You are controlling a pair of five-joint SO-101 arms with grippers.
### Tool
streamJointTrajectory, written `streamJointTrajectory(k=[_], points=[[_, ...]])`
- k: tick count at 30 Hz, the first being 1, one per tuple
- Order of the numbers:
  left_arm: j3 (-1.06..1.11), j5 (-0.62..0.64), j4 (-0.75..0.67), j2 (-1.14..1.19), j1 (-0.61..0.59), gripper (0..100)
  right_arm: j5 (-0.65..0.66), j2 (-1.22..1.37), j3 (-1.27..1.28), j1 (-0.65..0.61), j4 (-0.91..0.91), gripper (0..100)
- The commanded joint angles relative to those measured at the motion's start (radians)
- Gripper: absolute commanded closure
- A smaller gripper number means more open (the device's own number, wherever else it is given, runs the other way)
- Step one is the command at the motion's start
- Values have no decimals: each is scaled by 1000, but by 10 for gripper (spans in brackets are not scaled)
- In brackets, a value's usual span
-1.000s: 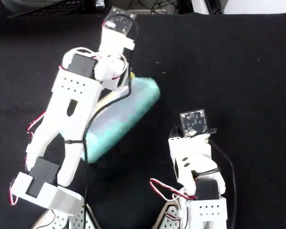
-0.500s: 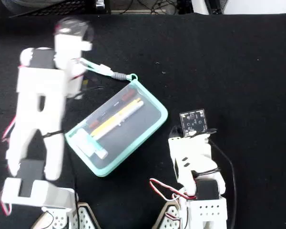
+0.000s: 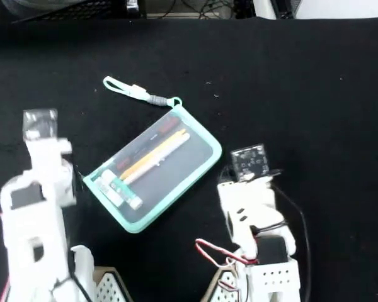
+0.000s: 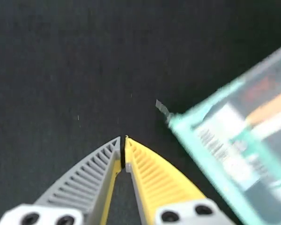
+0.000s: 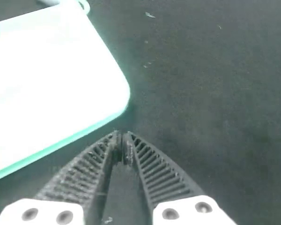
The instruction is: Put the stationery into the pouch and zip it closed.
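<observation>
A mint-edged clear pouch (image 3: 152, 168) lies diagonally on the black table with pens and other stationery (image 3: 148, 161) inside it. Its zipper strap (image 3: 133, 91) trails out from the far corner. My left gripper (image 4: 123, 143) is shut and holds nothing, a little off the pouch's near left corner (image 4: 234, 154). In the high view the left arm (image 3: 38, 189) stands to the left of the pouch. My right gripper (image 5: 121, 140) is shut and holds nothing, just off the rounded right corner of the pouch (image 5: 47, 79). The right arm (image 3: 252, 207) stands right of the pouch.
The black table cloth (image 3: 302, 94) runs bare to the far side and to the right. Cables and a grille (image 3: 176, 7) lie beyond the table's far edge.
The left arm has drawn back from the far end of the pouch to the near left, letting go of the strap. The pouch now lies uncovered. The right arm has shifted only slightly.
</observation>
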Motion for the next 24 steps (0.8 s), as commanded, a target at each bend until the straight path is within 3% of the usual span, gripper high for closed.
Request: streamJointTrajectory(k=[1,7,10,14,18,24], points=[[128,-48,-31,-173,-53,970,9,-65,-2,-87,5,985],[332,-41,-17,-371,-79,970,5,-73,-2,-109,164,984],[435,51,-15,-483,-88,970,3,-73,-2,-110,252,984],[461,166,121,-644,-73,970,3,-73,-2,-109,341,984],[493,196,235,-815,-28,970,3,-73,-2,-107,371,984],[526,193,207,-789,62,970,3,-73,-2,-107,371,985]])
